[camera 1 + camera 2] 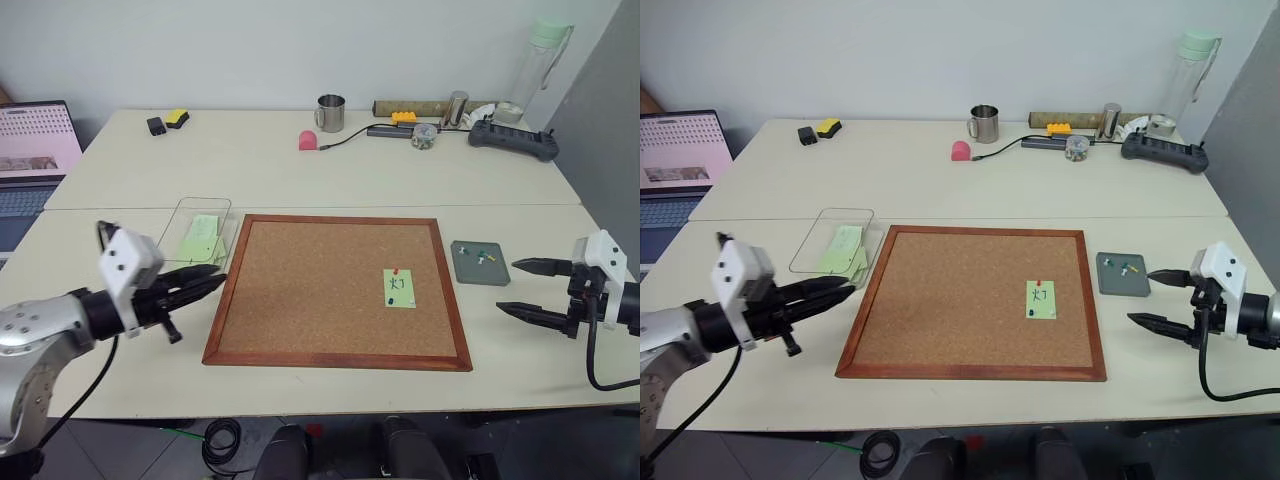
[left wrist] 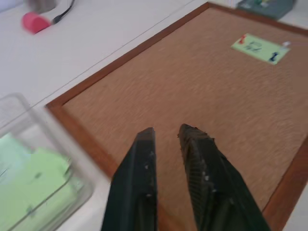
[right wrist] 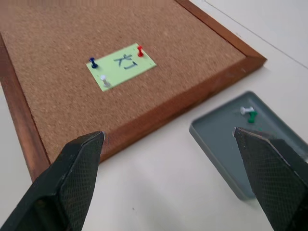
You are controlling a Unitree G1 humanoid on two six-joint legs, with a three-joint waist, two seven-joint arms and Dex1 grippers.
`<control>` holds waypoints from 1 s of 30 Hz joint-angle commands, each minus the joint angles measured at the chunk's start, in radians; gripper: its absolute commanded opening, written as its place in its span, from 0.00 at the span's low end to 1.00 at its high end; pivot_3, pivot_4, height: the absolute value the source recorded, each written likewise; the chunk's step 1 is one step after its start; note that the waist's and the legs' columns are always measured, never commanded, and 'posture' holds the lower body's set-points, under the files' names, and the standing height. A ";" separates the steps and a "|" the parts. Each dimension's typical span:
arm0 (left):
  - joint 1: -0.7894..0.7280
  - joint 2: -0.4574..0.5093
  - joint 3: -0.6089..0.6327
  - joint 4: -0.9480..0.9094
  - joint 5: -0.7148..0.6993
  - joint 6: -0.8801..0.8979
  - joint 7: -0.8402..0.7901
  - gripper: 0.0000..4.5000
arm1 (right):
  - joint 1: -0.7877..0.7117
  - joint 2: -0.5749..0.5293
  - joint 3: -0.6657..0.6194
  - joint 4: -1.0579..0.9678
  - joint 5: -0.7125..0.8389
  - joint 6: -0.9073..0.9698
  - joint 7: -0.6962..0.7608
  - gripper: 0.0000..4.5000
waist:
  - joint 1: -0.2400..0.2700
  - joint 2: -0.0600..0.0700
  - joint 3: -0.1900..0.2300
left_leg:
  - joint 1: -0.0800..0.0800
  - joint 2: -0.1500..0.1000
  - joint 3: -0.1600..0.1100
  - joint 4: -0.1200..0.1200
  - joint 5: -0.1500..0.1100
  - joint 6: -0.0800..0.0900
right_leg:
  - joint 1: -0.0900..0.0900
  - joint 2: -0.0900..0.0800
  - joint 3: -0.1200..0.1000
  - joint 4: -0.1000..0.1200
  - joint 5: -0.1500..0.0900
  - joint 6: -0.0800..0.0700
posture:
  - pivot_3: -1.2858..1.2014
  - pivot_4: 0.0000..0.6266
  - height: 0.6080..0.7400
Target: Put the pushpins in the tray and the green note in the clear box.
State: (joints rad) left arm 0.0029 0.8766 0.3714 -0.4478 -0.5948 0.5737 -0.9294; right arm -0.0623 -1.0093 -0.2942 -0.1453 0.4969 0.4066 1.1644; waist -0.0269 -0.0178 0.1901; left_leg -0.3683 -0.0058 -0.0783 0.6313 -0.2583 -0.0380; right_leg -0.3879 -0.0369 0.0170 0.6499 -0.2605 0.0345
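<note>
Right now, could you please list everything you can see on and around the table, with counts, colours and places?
cork board: one, brown with a wooden frame, table centre.
green note: one, light green with handwriting, pinned on the board's right part.
pushpins: red, blue and white, one each, in the note.
tray: one, grey, right of the board, holding several white, green and yellow pins.
clear box: one, left of the board, holding green slips.
metal mug: one, far side.
laptop: one, far left.
left tool: black, nearly closed, empty, by the board's left edge.
right tool: black, open, empty, right of the tray.
</note>
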 commanded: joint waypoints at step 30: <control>-0.292 -0.439 -0.590 0.457 0.349 -0.352 0.011 0.00 | -0.483 0.441 0.463 0.361 -0.328 -0.195 -0.213 0.92 | -0.002 0.000 0.000 | -0.006 -0.002 -0.002 0.014 0.000 0.000 | -0.002 0.001 0.000 0.008 0.005 0.001 | 0.52 0.24 1.00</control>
State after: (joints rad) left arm -0.2896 0.4369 -0.2184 0.0157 -0.2548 0.2463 -0.9104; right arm -0.5249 -0.5748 0.1805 0.2010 0.1782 0.2566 0.9565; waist -0.0288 -0.0175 0.1896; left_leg -0.3739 -0.0075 -0.0804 0.6451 -0.2582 -0.0379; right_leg -0.3903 -0.0356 0.0168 0.6578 -0.2559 0.0360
